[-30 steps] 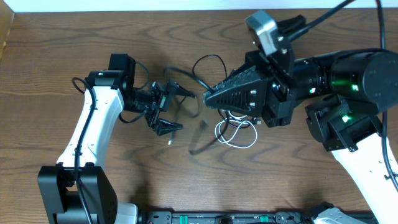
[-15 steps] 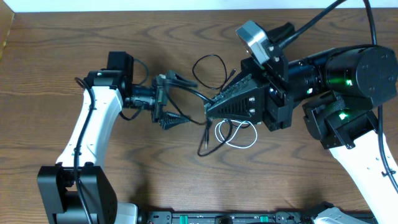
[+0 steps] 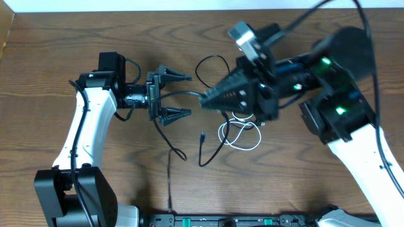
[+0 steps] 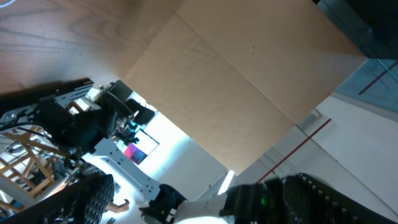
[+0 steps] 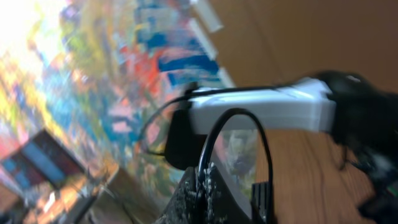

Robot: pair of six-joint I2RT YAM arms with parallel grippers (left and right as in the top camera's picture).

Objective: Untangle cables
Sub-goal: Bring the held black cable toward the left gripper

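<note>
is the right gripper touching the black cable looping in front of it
Touching. The right wrist view shows the right gripper shut, with the black cable pinched between its fingertips and arching up out of them.

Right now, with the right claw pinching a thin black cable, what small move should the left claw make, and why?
Probably raise the left claw toward the thin black cable: that strand appears to pass above its open fingers, and the shut right claw pinches it nearby.
</note>
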